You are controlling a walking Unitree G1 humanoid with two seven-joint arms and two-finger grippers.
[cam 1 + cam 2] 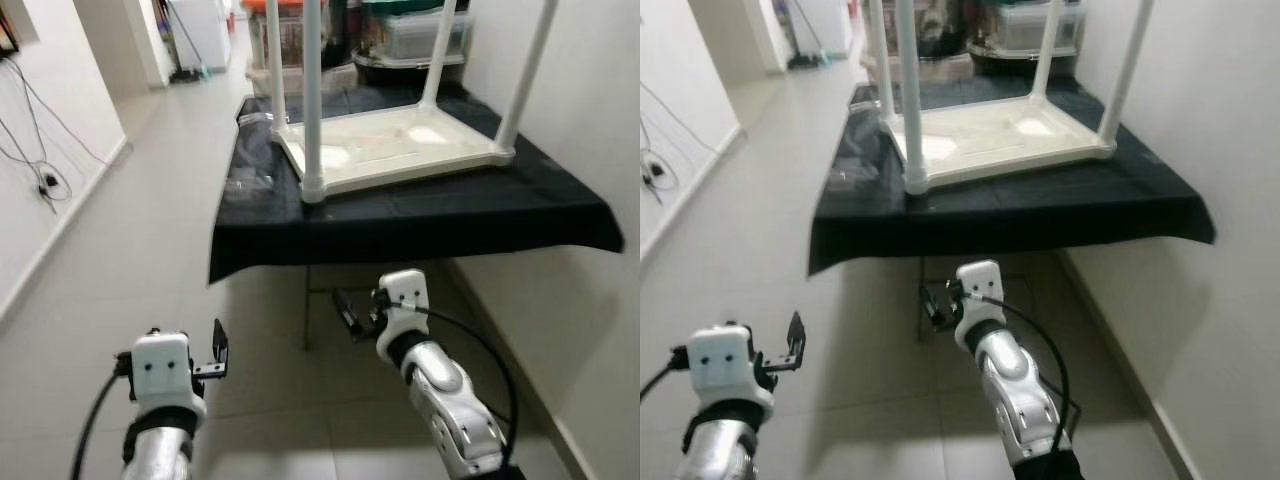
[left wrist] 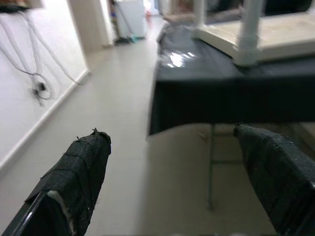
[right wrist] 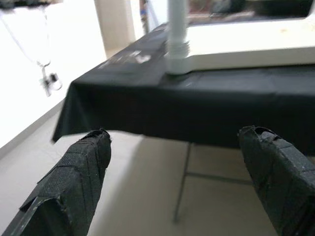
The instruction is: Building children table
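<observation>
1. Nearest, the left gripper (image 1: pixel 219 352) hangs above table height over the pale tiled floor (image 1: pixel 150 250), its two black fingers (image 2: pixel 81 169) spread wide with nothing between them
2. The right gripper (image 1: pixel 352 312) sits a little further forward, just short of the table's front edge and higher than it; its fingers (image 3: pixel 74 177) are also parted wide and hold nothing
3. Ahead stands a folding table covered by a black cloth (image 1: pixel 400 215) whose front hem hangs down; a thin metal leg (image 3: pixel 183 179) shows under it, directly beyond the right gripper
4. On the cloth rests the children table (image 1: pixel 390 145), cream plastic and turned upside down, with four white legs (image 1: pixel 313 100) pointing up; the nearest leg stands close to the cloth's front edge
5. Just beside the upturned table, on the robot's left part of the cloth, lies a clear plastic bag (image 1: pixel 248 180); what it contains cannot be told
6. A white wall (image 1: pixel 560 70) runs close along the right side of the table
7. On the left wall, dark cables (image 1: pixel 40 160) hang down to a plug near the skirting
8. Farthest off, storage boxes (image 1: pixel 415 35) are stacked behind the table, and a white appliance (image 1: pixel 200 30) stands down the corridor
</observation>
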